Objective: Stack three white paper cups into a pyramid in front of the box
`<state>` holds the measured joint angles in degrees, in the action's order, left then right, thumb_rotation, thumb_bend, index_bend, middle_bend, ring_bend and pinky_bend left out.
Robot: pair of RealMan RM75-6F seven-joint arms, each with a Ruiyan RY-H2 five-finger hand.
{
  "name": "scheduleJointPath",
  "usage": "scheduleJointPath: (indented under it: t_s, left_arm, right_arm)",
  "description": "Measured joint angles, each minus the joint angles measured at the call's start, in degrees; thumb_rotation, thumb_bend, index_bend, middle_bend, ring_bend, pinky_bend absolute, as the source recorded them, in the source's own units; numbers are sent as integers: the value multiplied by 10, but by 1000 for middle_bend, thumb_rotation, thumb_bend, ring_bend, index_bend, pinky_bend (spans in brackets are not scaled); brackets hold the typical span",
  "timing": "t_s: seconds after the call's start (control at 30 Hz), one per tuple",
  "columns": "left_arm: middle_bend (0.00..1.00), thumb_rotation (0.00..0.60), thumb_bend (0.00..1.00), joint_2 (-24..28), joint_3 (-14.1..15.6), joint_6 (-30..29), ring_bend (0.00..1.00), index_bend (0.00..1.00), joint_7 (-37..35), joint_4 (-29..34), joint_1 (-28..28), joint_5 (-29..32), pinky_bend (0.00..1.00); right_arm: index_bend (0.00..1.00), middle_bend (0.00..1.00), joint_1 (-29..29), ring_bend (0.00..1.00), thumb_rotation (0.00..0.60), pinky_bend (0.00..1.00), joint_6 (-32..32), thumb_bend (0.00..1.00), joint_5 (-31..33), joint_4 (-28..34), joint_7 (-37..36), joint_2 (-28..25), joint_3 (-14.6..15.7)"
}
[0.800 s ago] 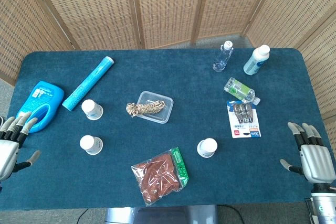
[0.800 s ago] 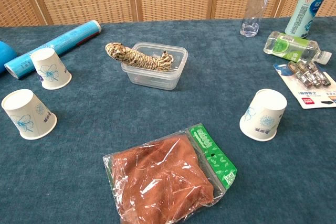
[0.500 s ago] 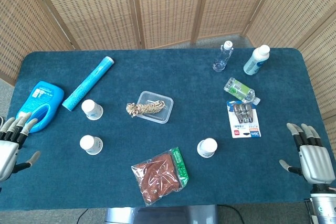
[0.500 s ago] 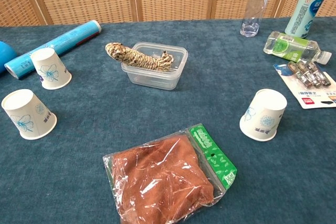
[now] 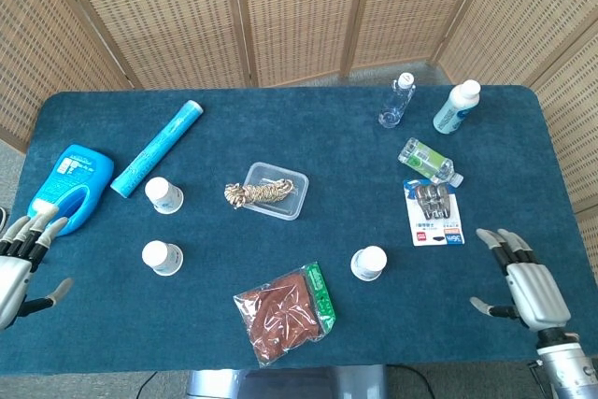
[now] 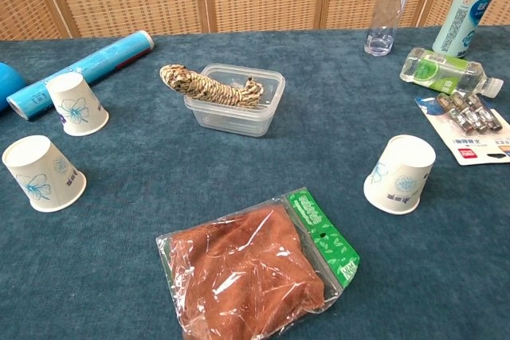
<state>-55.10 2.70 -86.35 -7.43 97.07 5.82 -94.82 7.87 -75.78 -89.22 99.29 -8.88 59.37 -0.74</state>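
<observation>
The right hand (image 5: pixel 525 285) had its fingers (image 5: pixel 498 242) spread apart and held nothing, and so did the left hand (image 5: pixel 19 263). The nearest cup (image 5: pixel 369 263) stood upside down, off to the left of the right fingers. The two other cups (image 5: pixel 163 257) (image 5: pixel 164 195) stood nearer the left hand, all well apart on the desk (image 5: pixel 346 165), with the box (image 5: pixel 275 191) between them.

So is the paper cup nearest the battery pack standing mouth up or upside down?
Upside down: the cup rests on its wide rim, closed base up.
</observation>
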Motion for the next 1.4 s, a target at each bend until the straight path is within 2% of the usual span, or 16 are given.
scheduleJointPath:
  t_s: [0.27, 0.6, 0.9, 1.03, 1.17, 1.3, 1.4]
  left_arm:
    - [0, 600, 347, 20, 2, -4, 0, 0, -19, 15, -1, -6, 0]
    - [0, 600, 347, 23, 3, -9, 0, 0, -26, 15, -6, -9, 0]
    - [0, 600, 346, 20, 0, -4, 0, 0, -22, 12, -5, -2, 0]
    - [0, 600, 346, 20, -1, -2, 0, 0, -22, 10, -5, 1, 0]
    - [0, 600, 346, 20, -2, -3, 0, 0, -25, 9, -5, 2, 0]
    - [0, 600, 347, 21, -3, -3, 0, 0, -27, 8, -6, 3, 0]
    - [0, 600, 347, 21, -3, -4, 0, 0, -28, 8, -7, 4, 0]
  right_arm:
    - [0, 0, 46, 0, 600, 105, 62, 0, 16, 43, 75, 2, -11]
    - [0, 0, 110, 0, 600, 129, 142, 0, 76, 72, 177, 52, -32]
    - [5, 0, 169, 1, 600, 143, 213, 0, 158, 51, 233, 117, -47]
    - [21, 12, 184, 22, 600, 174, 224, 1, 177, 32, 244, 144, -47]
    - [46, 67, 193, 69, 600, 232, 225, 54, 188, 18, 249, 168, -49]
    - [112, 169, 196, 155, 600, 311, 210, 165, 183, 7, 249, 189, -48]
    - [153, 205, 195, 187, 600, 316, 193, 254, 171, -1, 247, 203, -46]
